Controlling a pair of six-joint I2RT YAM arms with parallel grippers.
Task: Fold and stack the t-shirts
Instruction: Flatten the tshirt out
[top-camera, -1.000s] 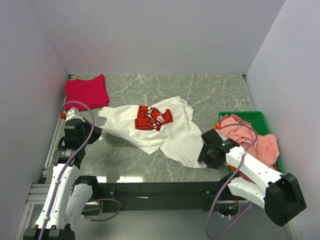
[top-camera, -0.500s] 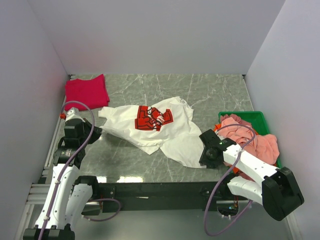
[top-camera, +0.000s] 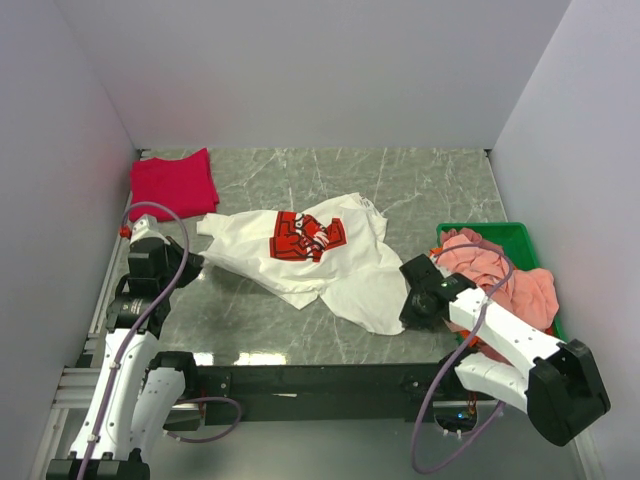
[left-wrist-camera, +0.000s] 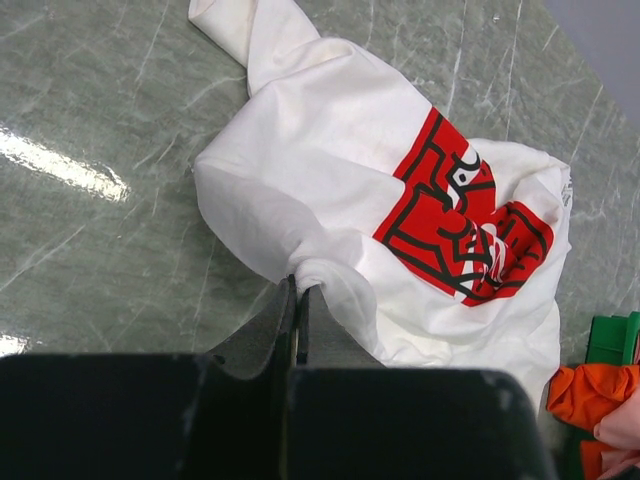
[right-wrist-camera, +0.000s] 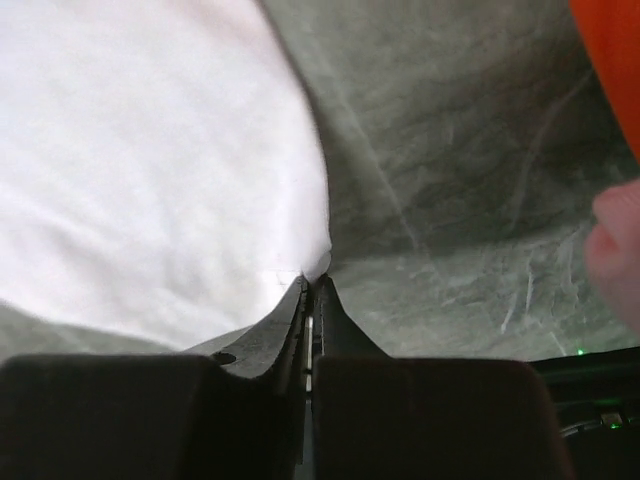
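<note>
A large white t-shirt (top-camera: 345, 280) with a red logo lies crumpled mid-table. My left gripper (top-camera: 192, 263) is shut on a bunched fold at its left edge; the left wrist view shows that cloth (left-wrist-camera: 330, 170) pinched at the jaw tips of the left gripper (left-wrist-camera: 300, 287). My right gripper (top-camera: 407, 317) is shut on the shirt's near right corner, and the right wrist view shows the white cloth (right-wrist-camera: 150, 150) caught at the tips of the right gripper (right-wrist-camera: 312, 280). A folded crimson t-shirt (top-camera: 173, 182) lies at the far left. Salmon-pink and orange t-shirts (top-camera: 500, 278) are heaped at the right.
A green plastic bin (top-camera: 512, 233) holds the pink and orange heap at the right edge, close beside my right arm. White walls enclose the table on three sides. The grey marble tabletop (top-camera: 420, 185) shows behind the white shirt.
My right gripper has gone from open to shut, pinching the white shirt's near right corner, and has shifted slightly. The left arm has not moved.
</note>
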